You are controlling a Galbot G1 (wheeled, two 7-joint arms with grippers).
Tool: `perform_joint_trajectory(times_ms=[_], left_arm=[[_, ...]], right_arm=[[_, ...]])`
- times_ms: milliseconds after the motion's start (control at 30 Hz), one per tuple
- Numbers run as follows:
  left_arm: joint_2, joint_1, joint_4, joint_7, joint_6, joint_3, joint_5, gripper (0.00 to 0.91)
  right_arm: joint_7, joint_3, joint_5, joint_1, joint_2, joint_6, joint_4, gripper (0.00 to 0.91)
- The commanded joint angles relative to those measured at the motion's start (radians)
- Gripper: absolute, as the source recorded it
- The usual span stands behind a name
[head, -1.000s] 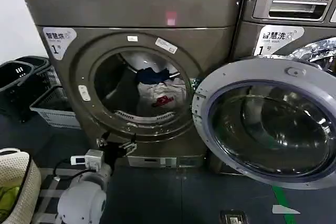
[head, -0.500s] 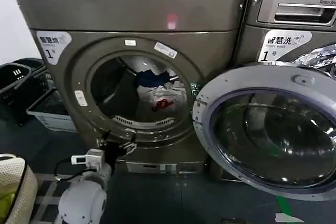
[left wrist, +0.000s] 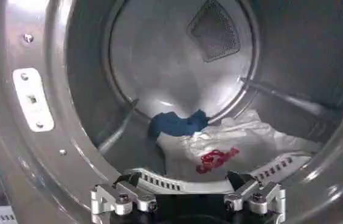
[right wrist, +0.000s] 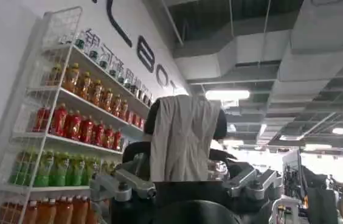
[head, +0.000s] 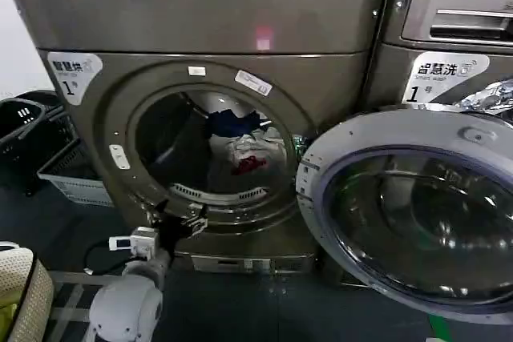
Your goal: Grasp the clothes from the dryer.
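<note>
Change since a second ago: in the head view the dryer [head: 200, 110] fills more of the picture and its porthole sits lower and left of where it was; the "1" sticker [head: 74, 72] has slid toward the left edge. The left gripper [head: 178, 219] has stayed at the lower rim of the porthole.

Left gripper: at the porthole's bottom lip, pointed into the drum, jaws spread wide with nothing between them; in the left wrist view [left wrist: 187, 198] both fingertips frame the drum's front edge.

Clothes: a small heap on the drum floor toward the back, well beyond the left gripper's fingertips and untouched.

Count of clothes: two pieces can be told apart, a white garment with a red print [left wrist: 220, 152] in front and a dark blue garment [left wrist: 177, 123] just behind it, touching it.

Dryer door [head: 417, 214]: swung fully open to the right, its glass facing the head camera, in front of the LG machine [head: 457, 30].

Machines: two, side by side.

Right gripper [right wrist: 187, 185]: raised, looking out toward a shelf rack of bottled drinks [right wrist: 68, 122]; fingers apart, holding nothing.

Baskets: a white laundry basket [head: 68, 182] and a dark one [head: 20, 118] on the floor left of the dryer.
</note>
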State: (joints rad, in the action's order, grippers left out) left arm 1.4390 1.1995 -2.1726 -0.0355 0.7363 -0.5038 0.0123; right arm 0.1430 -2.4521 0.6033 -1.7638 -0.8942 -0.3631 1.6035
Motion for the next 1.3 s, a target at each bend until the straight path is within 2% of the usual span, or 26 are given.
perform_joint_trajectory(times_ms=[33, 1300], left_arm=[[0.000, 0.005, -0.004, 0.000, 0.049, -0.001, 0.001, 0.907], [-0.001, 0.009, 0.002, 0.004, 0.049, 0.004, 0.004, 0.907]], right_arm=[[0.000, 0.001, 0.000, 0.001, 0.000, 0.001, 0.000, 0.907], [0.006, -0.005, 0.001, -0.002, -0.012, 0.010, -0.006, 0.907]])
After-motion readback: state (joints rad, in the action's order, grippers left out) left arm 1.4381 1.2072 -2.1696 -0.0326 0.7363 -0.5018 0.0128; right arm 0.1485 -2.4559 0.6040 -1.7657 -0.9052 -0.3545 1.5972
